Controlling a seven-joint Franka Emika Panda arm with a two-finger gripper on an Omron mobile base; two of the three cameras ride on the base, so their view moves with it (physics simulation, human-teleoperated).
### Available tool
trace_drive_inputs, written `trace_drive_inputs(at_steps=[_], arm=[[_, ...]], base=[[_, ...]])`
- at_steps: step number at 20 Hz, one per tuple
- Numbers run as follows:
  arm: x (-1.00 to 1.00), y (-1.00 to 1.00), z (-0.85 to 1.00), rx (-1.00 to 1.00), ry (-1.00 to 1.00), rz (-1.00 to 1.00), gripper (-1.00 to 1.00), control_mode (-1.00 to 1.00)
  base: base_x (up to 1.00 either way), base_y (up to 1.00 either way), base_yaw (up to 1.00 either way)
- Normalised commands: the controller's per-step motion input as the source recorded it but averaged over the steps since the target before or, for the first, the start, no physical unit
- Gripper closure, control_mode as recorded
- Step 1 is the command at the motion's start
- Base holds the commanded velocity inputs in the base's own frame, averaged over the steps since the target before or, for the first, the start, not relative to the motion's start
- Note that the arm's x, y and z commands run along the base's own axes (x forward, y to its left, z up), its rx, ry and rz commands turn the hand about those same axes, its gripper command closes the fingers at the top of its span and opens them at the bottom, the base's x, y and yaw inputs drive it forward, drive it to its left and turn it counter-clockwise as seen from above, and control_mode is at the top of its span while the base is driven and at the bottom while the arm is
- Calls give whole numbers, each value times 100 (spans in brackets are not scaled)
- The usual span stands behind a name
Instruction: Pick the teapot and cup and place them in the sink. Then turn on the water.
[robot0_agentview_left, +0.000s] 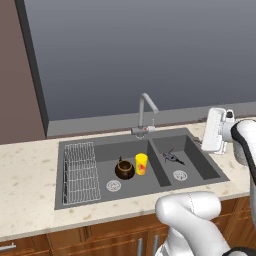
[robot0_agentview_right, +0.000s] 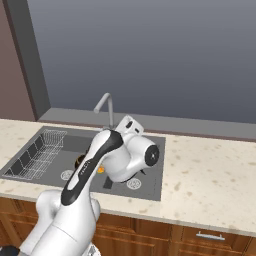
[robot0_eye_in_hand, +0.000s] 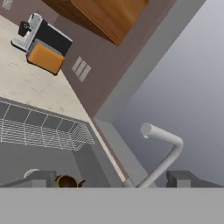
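The dark-brown teapot (robot0_agentview_left: 124, 169) and the yellow cup (robot0_agentview_left: 141, 163) stand side by side, upright, in the left basin of the dark grey sink (robot0_agentview_left: 195, 150). My gripper (robot0_agentview_left: 206, 135) hovers above the sink's right edge, pointing left toward the faucet (robot0_agentview_left: 145, 114), well apart from both. In the hand view its fingertips (robot0_eye_in_hand: 41, 178) stand wide apart, open, with nothing between them. The faucet (robot0_eye_in_hand: 164, 151) rises just ahead, and the teapot (robot0_eye_in_hand: 66, 180) peeks in at the bottom. In the right base view my arm covers most of the basin. I see no water at the spout.
A wire rack (robot0_agentview_left: 79, 172) fills the left part of the left basin. A small dark shape (robot0_agentview_left: 172, 157) lies in the right basin. Speckled counter (robot0_agentview_left: 30, 165) surrounds the sink, and a window sill runs behind it. A coffee machine (robot0_eye_in_hand: 39, 33) and an orange appliance (robot0_eye_in_hand: 45, 57) stand far off.
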Motion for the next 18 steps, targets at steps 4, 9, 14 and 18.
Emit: trace_drive_inputs(at_steps=[4, 9, 14, 18], arm=[[33, 2, 0, 14, 0, -3, -100, -100], [18, 6, 0, 9, 0, -2, -100, -100], [0, 21, 0, 4, 0, -2, -100, -100], [1, 29, 0, 0, 0, -2, -100, -100]], base=[[0, 0, 0], [0, 0, 0], [0, 0, 0], [0, 0, 0]])
